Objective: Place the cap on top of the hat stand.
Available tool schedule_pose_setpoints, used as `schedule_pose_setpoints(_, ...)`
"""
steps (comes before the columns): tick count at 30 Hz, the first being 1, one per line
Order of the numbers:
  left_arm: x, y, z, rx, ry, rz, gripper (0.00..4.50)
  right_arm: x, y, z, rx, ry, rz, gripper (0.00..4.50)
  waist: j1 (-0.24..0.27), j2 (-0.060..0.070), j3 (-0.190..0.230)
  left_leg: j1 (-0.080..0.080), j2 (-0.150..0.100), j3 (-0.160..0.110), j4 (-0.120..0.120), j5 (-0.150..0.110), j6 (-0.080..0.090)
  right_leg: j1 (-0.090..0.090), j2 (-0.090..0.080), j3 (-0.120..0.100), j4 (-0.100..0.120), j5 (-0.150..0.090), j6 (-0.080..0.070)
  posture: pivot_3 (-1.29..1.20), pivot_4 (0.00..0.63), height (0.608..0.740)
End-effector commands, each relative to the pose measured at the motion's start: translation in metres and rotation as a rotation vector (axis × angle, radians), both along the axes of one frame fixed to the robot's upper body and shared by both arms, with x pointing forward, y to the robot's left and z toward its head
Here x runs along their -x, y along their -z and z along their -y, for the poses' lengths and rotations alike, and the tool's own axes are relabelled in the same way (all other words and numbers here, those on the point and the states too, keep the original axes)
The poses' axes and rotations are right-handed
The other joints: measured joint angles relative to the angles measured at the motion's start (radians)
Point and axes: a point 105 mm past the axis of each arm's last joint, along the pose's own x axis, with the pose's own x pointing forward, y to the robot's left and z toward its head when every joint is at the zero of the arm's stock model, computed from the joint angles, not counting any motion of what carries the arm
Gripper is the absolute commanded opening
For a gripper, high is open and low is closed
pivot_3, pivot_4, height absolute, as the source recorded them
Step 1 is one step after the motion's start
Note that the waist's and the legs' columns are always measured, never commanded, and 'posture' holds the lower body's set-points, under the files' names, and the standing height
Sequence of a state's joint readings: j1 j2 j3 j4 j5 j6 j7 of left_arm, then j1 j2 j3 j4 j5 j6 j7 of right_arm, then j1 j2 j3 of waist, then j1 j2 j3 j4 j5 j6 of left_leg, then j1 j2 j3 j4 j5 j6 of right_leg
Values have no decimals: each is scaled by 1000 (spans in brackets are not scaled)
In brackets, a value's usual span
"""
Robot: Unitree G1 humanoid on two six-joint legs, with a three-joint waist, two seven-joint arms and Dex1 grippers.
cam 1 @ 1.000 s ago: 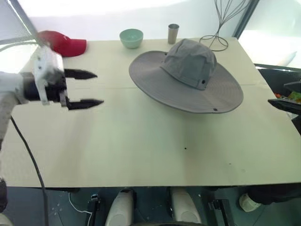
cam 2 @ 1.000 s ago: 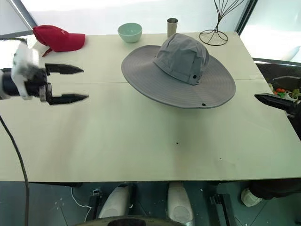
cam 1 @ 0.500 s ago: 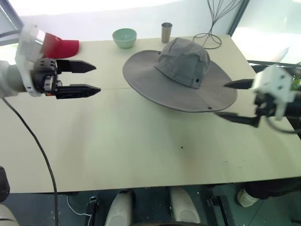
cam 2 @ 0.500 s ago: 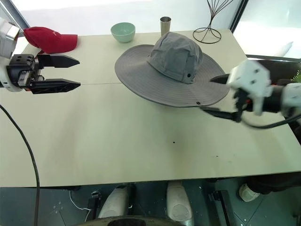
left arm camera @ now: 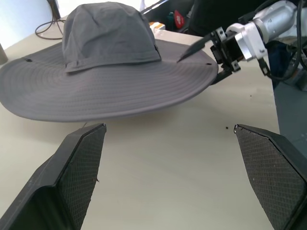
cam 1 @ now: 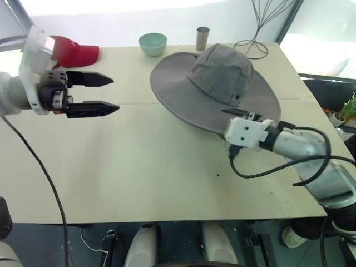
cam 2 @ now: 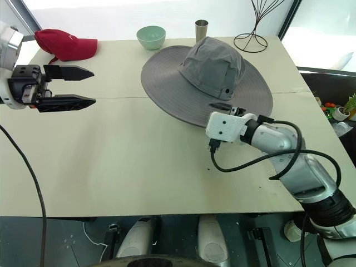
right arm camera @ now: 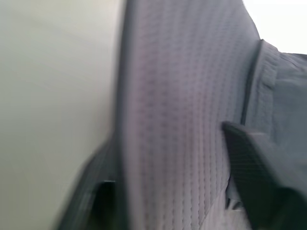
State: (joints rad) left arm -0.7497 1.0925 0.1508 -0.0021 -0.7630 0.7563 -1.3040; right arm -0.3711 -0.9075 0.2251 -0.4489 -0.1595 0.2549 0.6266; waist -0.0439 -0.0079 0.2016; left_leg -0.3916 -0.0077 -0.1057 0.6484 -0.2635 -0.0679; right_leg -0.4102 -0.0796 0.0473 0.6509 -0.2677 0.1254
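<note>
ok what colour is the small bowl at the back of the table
Pale mint green bowl, clearest in the right eye view.

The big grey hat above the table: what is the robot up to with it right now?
The right gripper has one finger above and one below the near brim of the large grey floppy sun hat, which sits raised above the beige table. The left gripper hangs open over the table's left side, holding nothing. A tall black wire stand is at the far edge; a globe-shaped stand cannot be made out.
</note>
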Motion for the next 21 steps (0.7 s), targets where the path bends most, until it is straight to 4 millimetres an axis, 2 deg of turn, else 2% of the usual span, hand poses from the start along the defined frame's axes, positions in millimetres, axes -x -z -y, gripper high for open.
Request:
schedule_pose_setpoints(1, 2, -14, -2, 4, -10, 63, 4500, -2, -8, -1, 53, -6, 129, 570, 0, 0, 0, 0, 0, 0, 0, 0, 0, 0, 0, 0, 0, 0, 0, 0, 150, 740)
schedule_pose_setpoints(2, 1, -14, -2, 5, -11, 63, 4500, -3, -6, 0, 72, 2, 140, 37, -1, 0, 0, 0, 0, 0, 0, 0, 0, 0, 0, 0, 0, 0, 0, 0, 150, 740)
schedule_pose_setpoints(7, 1, -14, -1, 5, -11, 68, 4500, -9, 1, 15, 256, 8, 256, 37, -1, 0, 0, 0, 0, 0, 0, 0, 0, 0, 0, 0, 0, 0, 0, 0, 150, 740)
schedule_pose_setpoints(13, 0, -15, 1, 14, -12, 76, 4500, -17, -14, 42, 432, 41, 443, 37, 0, 0, 0, 0, 0, 0, 0, 0, 0, 0, 0, 0, 0, 0, 0, 0, 150, 740)
schedule_pose_setpoints(18, -1, -14, 2, 22, -10, 81, 4500, -21, -19, 43, 364, 58, 445, 37, -1, 0, 0, 0, 0, 0, 0, 0, 0, 0, 0, 0, 0, 0, 0, 0, 150, 740)
schedule_pose_setpoints(21, -2, -15, 3, 31, -11, 85, 4500, -19, -13, 41, 351, 41, 409, 37, -1, 0, 0, 0, 0, 0, 0, 0, 0, 0, 0, 0, 0, 0, 0, 0, 150, 740)
